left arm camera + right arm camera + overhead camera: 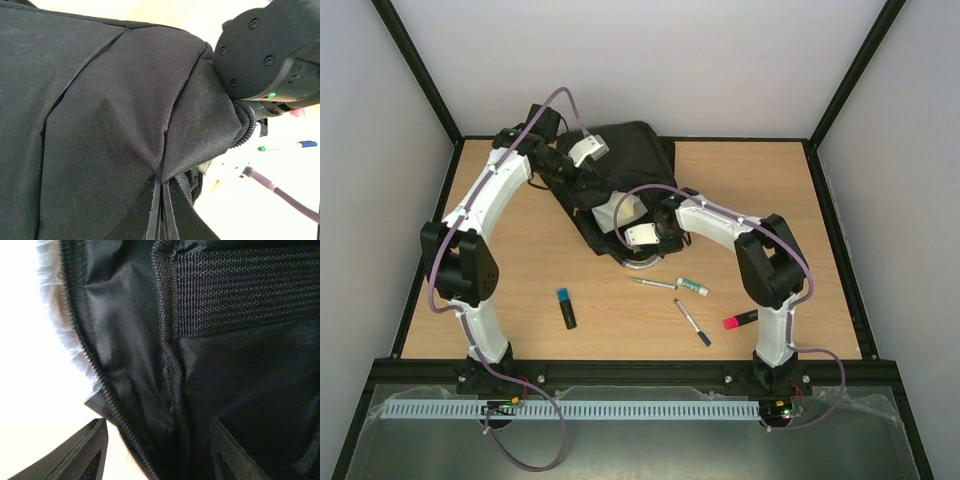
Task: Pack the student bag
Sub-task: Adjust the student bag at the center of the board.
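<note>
The student bag (638, 148), black fabric, lies at the back middle of the table with its mouth facing the arms. My left gripper (583, 192) is shut on a fold of the bag (100, 100) close to the zip edge; its jaws (163, 215) pinch the cloth. My right gripper (632, 226) stands open at the bag's mouth. In the right wrist view the right gripper (159, 440) straddles the zip edge (95, 375): one finger (92, 445) is outside over the table, the other (225, 445) is inside the dark lining (250, 390). Nothing shows between its fingers but the bag's edge.
In front of the bag lie a black marker with a blue cap (566, 308), a green pen (653, 283), a white stick with a green cap (693, 287), a blue pen (692, 322) and a pink highlighter (740, 320). The bag's grey loop handle (640, 263) curls near the right wrist.
</note>
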Motion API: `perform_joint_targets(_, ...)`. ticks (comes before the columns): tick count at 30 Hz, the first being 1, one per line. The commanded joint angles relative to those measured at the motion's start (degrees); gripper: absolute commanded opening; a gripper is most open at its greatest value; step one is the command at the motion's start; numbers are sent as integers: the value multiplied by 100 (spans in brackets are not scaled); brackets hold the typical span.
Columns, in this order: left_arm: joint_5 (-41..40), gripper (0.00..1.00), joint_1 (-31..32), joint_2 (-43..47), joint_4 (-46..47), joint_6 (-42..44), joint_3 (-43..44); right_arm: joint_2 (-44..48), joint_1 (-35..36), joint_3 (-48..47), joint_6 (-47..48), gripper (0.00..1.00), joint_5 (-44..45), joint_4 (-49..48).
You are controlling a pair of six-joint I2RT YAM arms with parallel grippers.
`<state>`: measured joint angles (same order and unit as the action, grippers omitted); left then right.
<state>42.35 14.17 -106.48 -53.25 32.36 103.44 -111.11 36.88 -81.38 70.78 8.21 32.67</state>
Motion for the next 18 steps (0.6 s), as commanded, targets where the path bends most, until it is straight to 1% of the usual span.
perform_joint_targets(1,171,2,-51,162,186,78,80,-351,10,-282,157,56,189,213)
perform_joint_targets(4,203,2,-50,140,184,78,79,-445,12,-356,195,50,196,305)
perform_joint_targets(6,212,2,-49,144,184,67,75,-442,12,-339,236,42,182,344)
perform_joint_targets(7,210,2,-48,137,188,69,75,-438,12,-327,254,35,189,361)
perform_joint_targets(10,221,2,-47,127,191,69,88,-384,12,-370,287,9,209,453)
perform_joint_targets(11,221,2,-47,117,189,69,89,-345,12,-404,290,2,189,502)
perform_joint_targets(15,176,2,-55,101,172,81,127,24,12,-747,169,1,-111,723)
perform_joint_targets(18,79,2,-126,59,130,163,196,352,12,-1179,27,1,-354,948)
